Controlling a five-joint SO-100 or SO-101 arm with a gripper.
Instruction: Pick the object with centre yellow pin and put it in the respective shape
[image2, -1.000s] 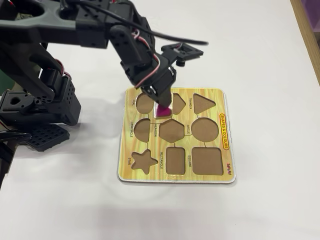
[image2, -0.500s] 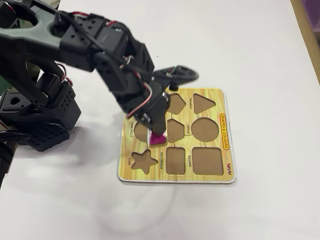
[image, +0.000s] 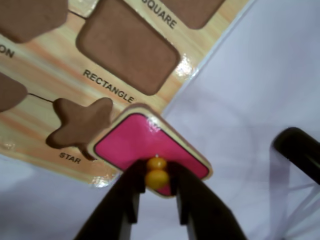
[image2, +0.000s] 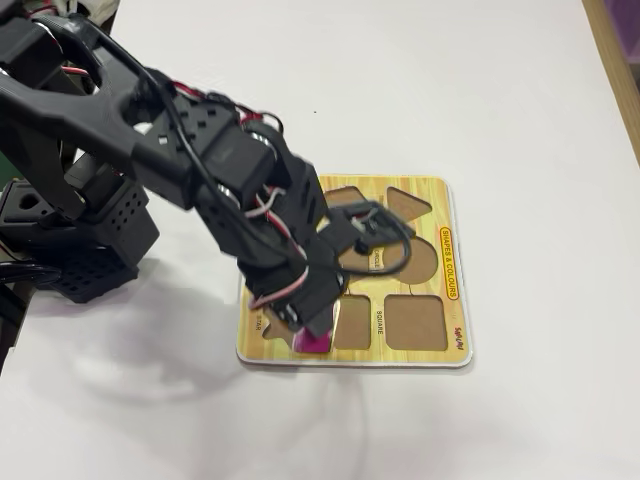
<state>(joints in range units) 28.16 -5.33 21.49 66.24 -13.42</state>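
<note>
From the fixed view the arm (image2: 230, 200) covers much of the left half of the shape board (image2: 455, 290), and only a sliver of the pink piece (image2: 312, 342) peeks out under it. The gripper's fingertips are hidden there. In the wrist view the board (image: 60, 90) runs off the top and left edges, the SQUARE cutout (image: 192, 10) is mostly cropped, and the star cutout (image: 77, 122) is partly covered by the piece (image: 145, 142).

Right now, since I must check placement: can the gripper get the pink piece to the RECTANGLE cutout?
Probably yes. The gripper holds the pink piece by its yellow knob, and the RECTANGLE cutout lies open and empty nearby.
</note>
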